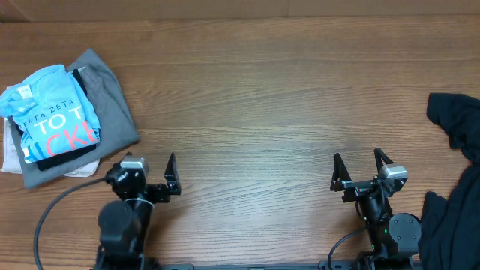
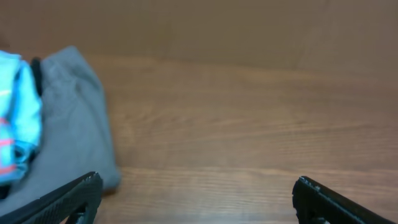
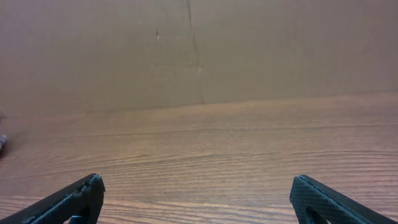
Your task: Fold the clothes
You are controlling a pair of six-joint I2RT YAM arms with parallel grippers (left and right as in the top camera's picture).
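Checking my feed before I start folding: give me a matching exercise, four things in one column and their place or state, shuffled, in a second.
Column one
1. sky-blue T-shirt
2. grey garment
3. black garment
4. right end effector

Column two
A. crumpled at the right edge of the table
B. open, holding nothing
C. topmost at far left
D. far left, lying beneath the lettered shirt

Pairs: 1-C, 2-D, 3-A, 4-B

Sky-blue T-shirt [image 1: 46, 96], grey garment [image 1: 112, 101], black garment [image 1: 459, 120], wood-grain table [image 1: 262, 97]
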